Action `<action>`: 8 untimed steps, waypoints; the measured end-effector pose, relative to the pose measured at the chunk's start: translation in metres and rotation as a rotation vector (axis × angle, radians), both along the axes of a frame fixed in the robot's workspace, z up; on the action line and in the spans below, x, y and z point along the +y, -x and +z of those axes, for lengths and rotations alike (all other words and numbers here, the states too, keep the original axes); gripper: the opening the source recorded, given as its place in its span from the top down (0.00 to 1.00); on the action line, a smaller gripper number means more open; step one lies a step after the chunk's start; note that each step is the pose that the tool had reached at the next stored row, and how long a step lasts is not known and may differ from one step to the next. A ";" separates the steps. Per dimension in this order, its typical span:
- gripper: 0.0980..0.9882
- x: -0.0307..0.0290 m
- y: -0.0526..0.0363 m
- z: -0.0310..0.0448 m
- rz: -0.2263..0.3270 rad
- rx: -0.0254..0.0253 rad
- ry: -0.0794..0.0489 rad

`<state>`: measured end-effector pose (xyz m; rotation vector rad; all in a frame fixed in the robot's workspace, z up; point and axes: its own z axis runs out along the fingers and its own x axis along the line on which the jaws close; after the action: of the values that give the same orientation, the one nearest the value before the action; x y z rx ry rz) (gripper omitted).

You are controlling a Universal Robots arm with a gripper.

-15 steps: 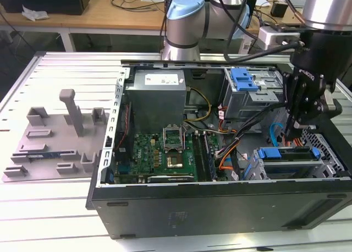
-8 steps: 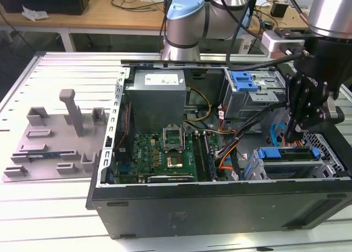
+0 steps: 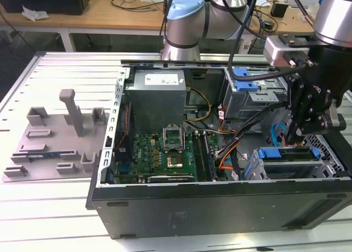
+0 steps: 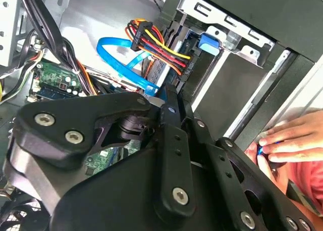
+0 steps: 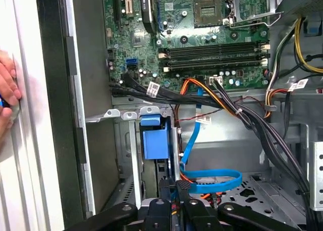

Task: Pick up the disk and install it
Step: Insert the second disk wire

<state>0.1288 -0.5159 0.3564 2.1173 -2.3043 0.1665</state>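
tool [image 3: 295, 132] – state can't tell, low in open case [image 3: 220, 208] over drive bay | disk [image 3: 290, 163] – seated in bay, blue bracket up, looks installed | person's hands are beyond case edge, holding something small

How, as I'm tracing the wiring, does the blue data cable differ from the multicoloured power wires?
The blue data cable is one flat ribbon bent in a loop; the multicoloured power wires are separate red, yellow and black strands. The wires end in a black plug. Both lie beside the drive bay.
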 end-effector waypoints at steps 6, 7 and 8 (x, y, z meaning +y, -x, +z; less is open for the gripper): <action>0.93 -0.0030 -0.0001 -0.0031 0.006 0.0000 -0.018; 0.93 -0.0044 -0.0002 -0.0031 0.007 0.0000 -0.024; 0.93 -0.0058 -0.0002 -0.0032 0.012 0.0001 -0.027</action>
<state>0.1290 -0.5217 0.3532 2.1438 -2.3072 0.1366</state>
